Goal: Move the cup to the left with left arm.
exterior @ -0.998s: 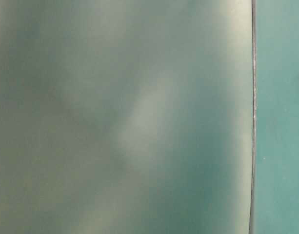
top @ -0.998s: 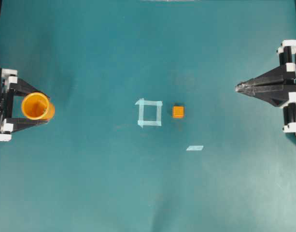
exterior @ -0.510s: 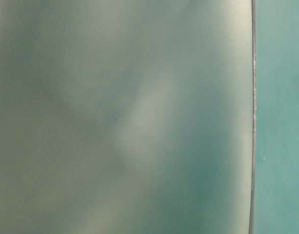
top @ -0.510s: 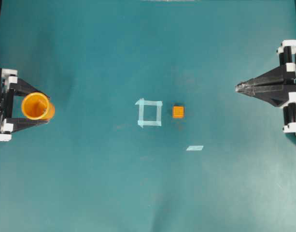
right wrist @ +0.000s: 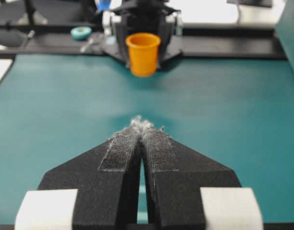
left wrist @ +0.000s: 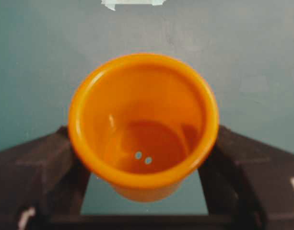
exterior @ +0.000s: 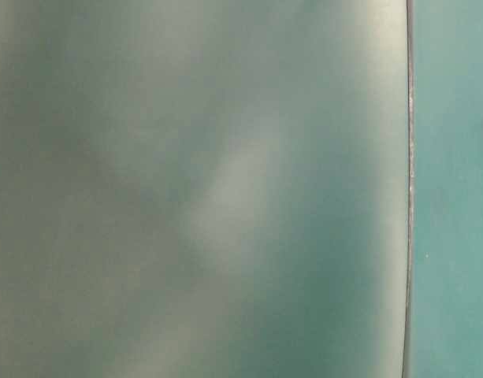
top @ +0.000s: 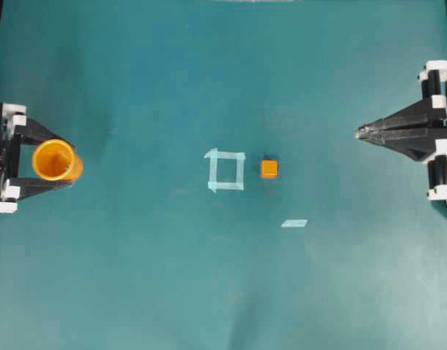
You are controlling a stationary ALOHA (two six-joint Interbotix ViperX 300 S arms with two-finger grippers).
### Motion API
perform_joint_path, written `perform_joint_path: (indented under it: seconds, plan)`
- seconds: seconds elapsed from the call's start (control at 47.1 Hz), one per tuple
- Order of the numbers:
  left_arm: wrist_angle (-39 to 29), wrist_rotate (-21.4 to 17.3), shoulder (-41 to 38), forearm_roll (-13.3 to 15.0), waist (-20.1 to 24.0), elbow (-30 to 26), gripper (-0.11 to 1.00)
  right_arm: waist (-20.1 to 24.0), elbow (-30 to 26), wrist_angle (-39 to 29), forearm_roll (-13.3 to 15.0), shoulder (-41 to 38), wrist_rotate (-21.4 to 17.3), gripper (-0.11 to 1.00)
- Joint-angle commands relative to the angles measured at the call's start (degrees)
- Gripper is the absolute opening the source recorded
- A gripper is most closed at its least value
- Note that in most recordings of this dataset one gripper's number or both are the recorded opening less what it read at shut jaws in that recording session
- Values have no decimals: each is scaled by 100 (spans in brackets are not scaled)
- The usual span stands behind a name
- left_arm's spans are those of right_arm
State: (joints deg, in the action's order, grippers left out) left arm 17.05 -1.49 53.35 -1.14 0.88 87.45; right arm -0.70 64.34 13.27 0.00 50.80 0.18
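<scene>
The orange cup (top: 54, 160) is held upright in the air over the far left of the teal table (top: 135, 277), between the two black fingers of my left gripper (top: 68, 162). In the left wrist view the cup (left wrist: 143, 120) fills the middle, and the fingers (left wrist: 46, 158) press on its wall from both sides, so the gripper is shut on it. From the right wrist view the cup (right wrist: 143, 52) is far across the table, in front of the left arm. My right gripper (top: 360, 132) is at the far right, shut with nothing in it, its frayed pads (right wrist: 120, 148) pressed together.
A small orange cube (top: 269, 168) lies just right of a pale tape square (top: 225, 170) at the table's middle. A short tape strip (top: 294, 223) lies below the cube. The table-level view is a blurred teal surface with nothing to make out.
</scene>
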Motion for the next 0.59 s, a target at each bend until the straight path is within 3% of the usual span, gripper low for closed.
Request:
perform_joint_path:
  seconds: [0.0,0.573]
  plan:
    - [44,9,-26,9,18,-53,63,0,-141,0,0,-9,-18,0]
    - [53,18,-26,18,70,-53,63,0,-141,0,0,0,-18,0]
